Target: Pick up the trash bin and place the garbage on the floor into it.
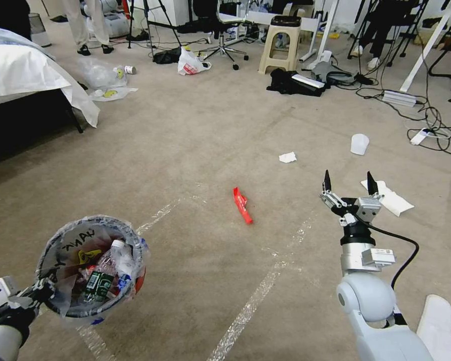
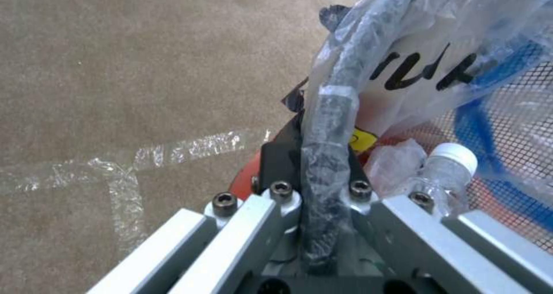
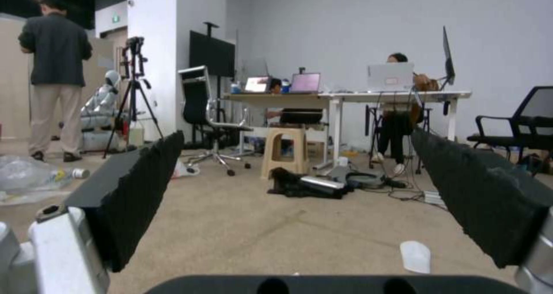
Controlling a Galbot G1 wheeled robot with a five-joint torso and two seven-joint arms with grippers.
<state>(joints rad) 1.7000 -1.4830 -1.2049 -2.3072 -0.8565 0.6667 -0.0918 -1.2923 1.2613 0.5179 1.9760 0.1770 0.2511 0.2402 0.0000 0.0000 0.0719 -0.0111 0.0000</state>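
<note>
The trash bin (image 1: pixel 60 250), red with a crinkled clear bag with black writing, hangs at the lower left above the floor (image 1: pixel 185 150). My left gripper (image 1: pixel 41 291) is shut on its rim. The left wrist view has that gripper (image 2: pixel 325 156) clamped over the bag-wrapped rim (image 2: pixel 340 78), with a clear bottle (image 2: pixel 443 169) inside the bin. Garbage lies on the carpet: a red wrapper (image 1: pixel 242 204) in the middle, a white tissue (image 1: pixel 287 157), a white cup (image 1: pixel 359 144) and a white paper (image 1: pixel 393 199). My right gripper (image 1: pixel 349 183) is open and empty, right of the wrapper and beside the paper. In the right wrist view its fingers (image 3: pixel 138 186) are spread wide, with the cup (image 3: pixel 416 256) ahead.
A bed with white sheets (image 1: pixel 25 75) stands at the left. At the back are clear plastic bags (image 1: pixel 102 75), a white bag (image 1: pixel 191 64), a beige stool (image 1: pixel 280 42) and black clothes (image 1: pixel 290 82). Cables and power strips (image 1: pixel 426 133) run at the right. Tape lines (image 1: pixel 250 301) cross the carpet.
</note>
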